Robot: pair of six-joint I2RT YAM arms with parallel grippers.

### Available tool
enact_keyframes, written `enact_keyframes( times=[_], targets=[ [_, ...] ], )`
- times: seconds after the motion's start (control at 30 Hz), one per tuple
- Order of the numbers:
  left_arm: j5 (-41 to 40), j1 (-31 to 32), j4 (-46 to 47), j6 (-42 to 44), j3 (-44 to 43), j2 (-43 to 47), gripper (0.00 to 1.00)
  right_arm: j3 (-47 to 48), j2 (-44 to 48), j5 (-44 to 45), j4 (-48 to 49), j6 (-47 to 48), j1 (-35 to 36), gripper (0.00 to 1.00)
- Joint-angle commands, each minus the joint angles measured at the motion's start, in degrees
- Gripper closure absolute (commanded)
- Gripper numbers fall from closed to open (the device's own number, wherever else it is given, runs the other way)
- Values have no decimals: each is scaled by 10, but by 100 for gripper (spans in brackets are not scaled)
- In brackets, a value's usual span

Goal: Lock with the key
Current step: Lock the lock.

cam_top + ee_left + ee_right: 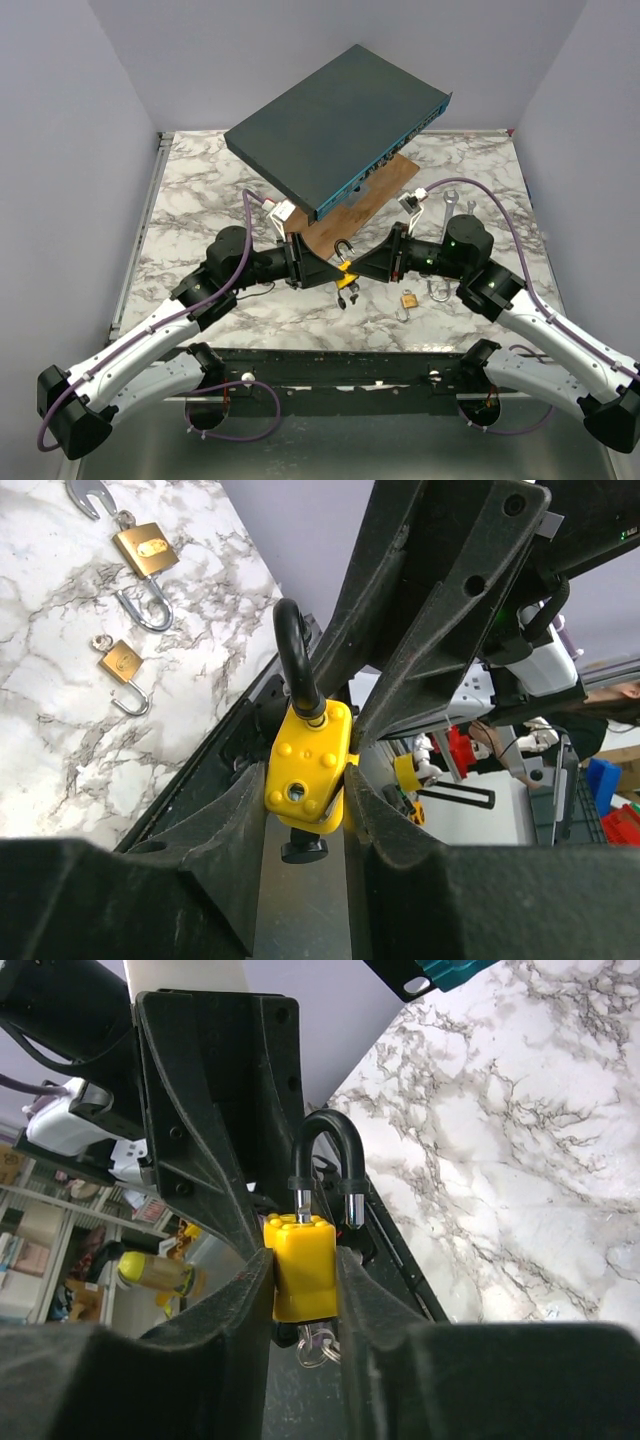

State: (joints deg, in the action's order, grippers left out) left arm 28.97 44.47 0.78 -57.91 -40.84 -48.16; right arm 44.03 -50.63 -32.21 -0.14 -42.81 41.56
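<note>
A yellow padlock [346,270] is held above the table's near middle, between my two grippers. Its black shackle [325,1155] stands open, with one chrome leg clear of the body. A black-headed key [303,850] sticks out of the underside, with a key ring [318,1345] hanging from it. My left gripper [305,800] is shut on the padlock [305,768], pinching its sides. My right gripper [303,1275] is shut on the same padlock [303,1265] from the opposite side. In the top view the left gripper [333,272] and right gripper [360,267] meet tip to tip.
A dark flat box [335,125] lies tilted on a brown board [378,192] at the back. Two brass padlocks [145,550] [122,662] lie open on the marble; one shows in the top view [409,299]. Wrenches [449,205] lie to the right.
</note>
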Motion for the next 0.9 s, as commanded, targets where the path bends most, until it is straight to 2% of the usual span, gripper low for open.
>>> enact_keyframes(
  times=[0.0, 0.2, 0.47, 0.87],
  targets=[
    [20, 3, 31, -12, -12, 8, 100, 30, 6, 14, 25, -3, 6, 65],
    [-36, 3, 84, -67, 6, 44, 100, 25, 10, 34, 58, -31, 8, 40],
    [-92, 3, 118, -89, -1, 69, 100, 1, 12, 38, 117, -74, 11, 35],
    [-124, 5, 154, -99, -17, 54, 100, 9, -3, 65, 175, -95, 30, 35]
  ],
)
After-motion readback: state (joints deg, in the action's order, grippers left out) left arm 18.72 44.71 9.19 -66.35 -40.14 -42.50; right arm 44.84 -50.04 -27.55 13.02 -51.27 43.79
